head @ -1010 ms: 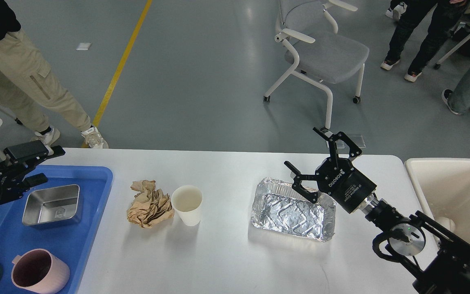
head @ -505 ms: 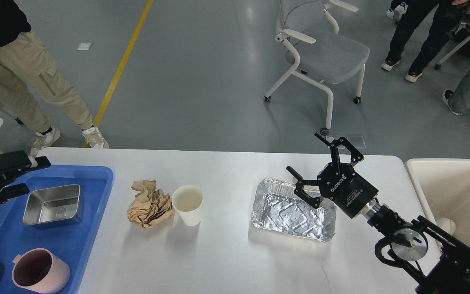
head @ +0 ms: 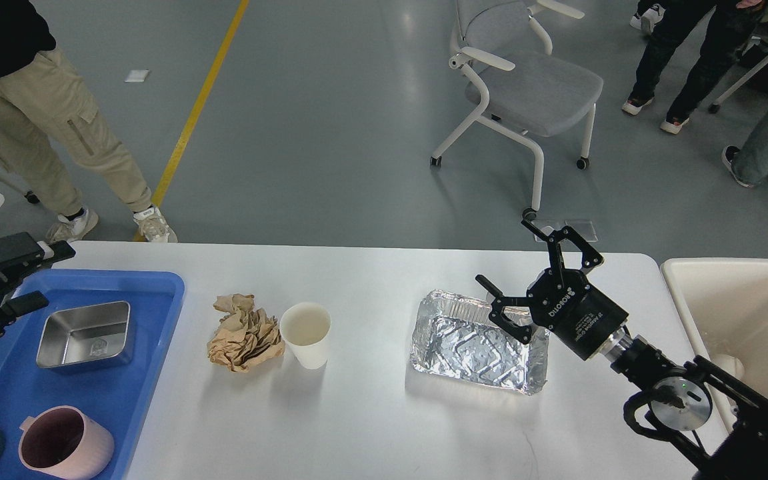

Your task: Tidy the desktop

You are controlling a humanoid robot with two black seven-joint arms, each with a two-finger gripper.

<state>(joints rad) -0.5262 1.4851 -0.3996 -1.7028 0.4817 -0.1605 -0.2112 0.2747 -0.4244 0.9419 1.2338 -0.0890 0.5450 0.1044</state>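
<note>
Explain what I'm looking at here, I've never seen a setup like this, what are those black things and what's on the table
This picture comes from a camera in a robot's head, looking forward and down at its own work area. The black things are its two arms. The right hand hangs with its two fingers spread over the far right corner of a foil tray, holding nothing. The left hand is at the left edge, above a blue plastic tray; it holds nothing, and whether it is open I cannot tell.

On the white desktop sit crumpled brown paper, a white paper cup and the foil tray. The blue tray holds a steel container and a pink mug. A cream bin stands at the right. People and a chair are on the floor behind.
</note>
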